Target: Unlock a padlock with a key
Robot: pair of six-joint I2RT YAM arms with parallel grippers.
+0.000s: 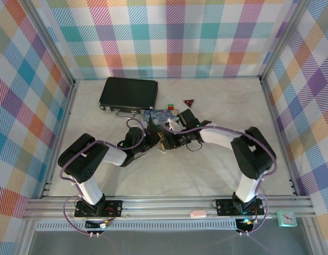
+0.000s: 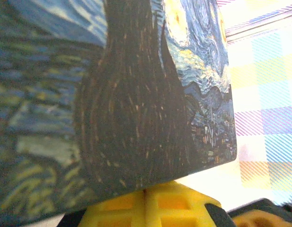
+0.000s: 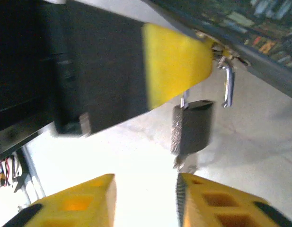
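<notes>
One padlock (image 3: 193,125) dangles from the blue tin (image 2: 136,94), just ahead of your partly open right claw (image 3: 146,184); your left claw (image 2: 146,201), perhaps closed, I cannot tell.

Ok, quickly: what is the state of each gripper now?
Left gripper: closed, at the blue-and-yellow painted tin box; any grip is hidden.
Right gripper: open, holding nothing.

padlock (image 3: 193,127) 1 | painted tin (image 2: 136,94) 1 | black briefcase (image 1: 128,93) 1 | red triangle (image 1: 188,102) 1 | red-green block (image 1: 170,105) 1
</notes>
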